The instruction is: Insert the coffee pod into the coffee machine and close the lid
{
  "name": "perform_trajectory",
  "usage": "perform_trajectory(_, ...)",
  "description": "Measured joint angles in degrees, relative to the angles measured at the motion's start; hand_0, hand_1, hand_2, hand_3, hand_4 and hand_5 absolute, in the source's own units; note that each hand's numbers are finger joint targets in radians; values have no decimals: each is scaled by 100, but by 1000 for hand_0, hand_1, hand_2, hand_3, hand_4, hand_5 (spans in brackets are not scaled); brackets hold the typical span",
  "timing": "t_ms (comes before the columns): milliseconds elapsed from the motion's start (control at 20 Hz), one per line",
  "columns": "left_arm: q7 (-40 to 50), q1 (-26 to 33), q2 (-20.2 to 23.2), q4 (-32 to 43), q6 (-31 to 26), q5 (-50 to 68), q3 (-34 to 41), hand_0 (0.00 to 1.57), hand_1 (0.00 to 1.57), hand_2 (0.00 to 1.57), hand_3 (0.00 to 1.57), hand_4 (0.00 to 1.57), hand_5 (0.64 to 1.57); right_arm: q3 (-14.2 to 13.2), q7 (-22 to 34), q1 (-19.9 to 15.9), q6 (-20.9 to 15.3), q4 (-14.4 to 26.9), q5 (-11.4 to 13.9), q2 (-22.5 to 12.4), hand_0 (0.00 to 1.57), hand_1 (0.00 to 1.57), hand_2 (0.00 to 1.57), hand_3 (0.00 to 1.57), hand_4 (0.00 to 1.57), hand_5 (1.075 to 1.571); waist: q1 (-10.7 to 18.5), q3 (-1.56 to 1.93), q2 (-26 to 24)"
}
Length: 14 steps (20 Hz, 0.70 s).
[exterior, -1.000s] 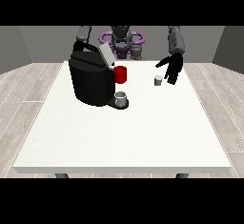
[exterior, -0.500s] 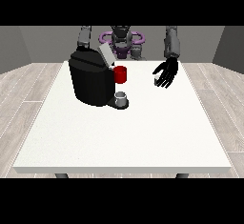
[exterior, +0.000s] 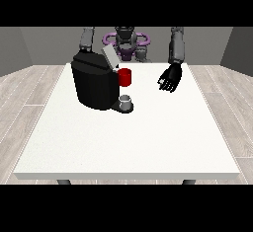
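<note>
- The small pale pod that stood on the table a second ago, just beside the hand at the view's right (exterior: 169, 78), now shows only in part, between the hand's thumb and fingers. Half a second back the hand covered that spot, and now it hangs above the table (exterior: 123, 142) with its fingers curled inward.
- My read is that the pod has been picked up and sits inside that curled hand, but I can see only a bit of the pod in this view, so I treat that as likely and not confirmed.
- If the pick did succeed, the grasp step is behind me and the carry to the machine comes next.
- The coffee machine (exterior: 94, 80) stands on the table towards the view's left, its lid (exterior: 109, 57) tilted up and open. A red part (exterior: 125, 77) juts from its front, with a small grey cup (exterior: 126, 100) on the base below.
- The hand at the view's right is well apart from the machine, off to its side and roughly level with the red part.
- Of the other arm I see only the upper part behind the machine; its hand is hidden, so I cannot tell how its fingers lie.
- Lid closing is not yet done.
</note>
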Motion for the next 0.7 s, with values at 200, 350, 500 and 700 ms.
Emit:
perform_trajectory(200, -90, -40, 41, 198, -84, -284, -140, 730, 730, 961, 849, 392, 1571, -144, -35, -25, 65, 166, -94, -69, 0, 0, 0, 0, 0, 1571, 39, 10, -71)
perform_trajectory(350, -118, -104, -14, 404, -129, -460, -166, 870, 870, 1021, 921, 413, 1571, -173, -111, 29, 26, 327, -112, -6, 0, 0, 0, 0, 0, 1571, 75, 7, -182)
perform_trajectory(500, -204, -189, -107, 634, -101, -595, -126, 1124, 1124, 1198, 1089, 394, 1571, -190, -103, 34, -42, 456, -95, 22, 0, 0, 0, 0, 0, 1571, 105, 5, -262)
perform_trajectory(700, -360, -318, -189, 734, -138, -648, -69, 1369, 1369, 1368, 1298, 482, 1571, -218, -46, 28, -206, 663, 114, -63, 0, 0, 0, 0, 0, 1571, 169, -2, -364)
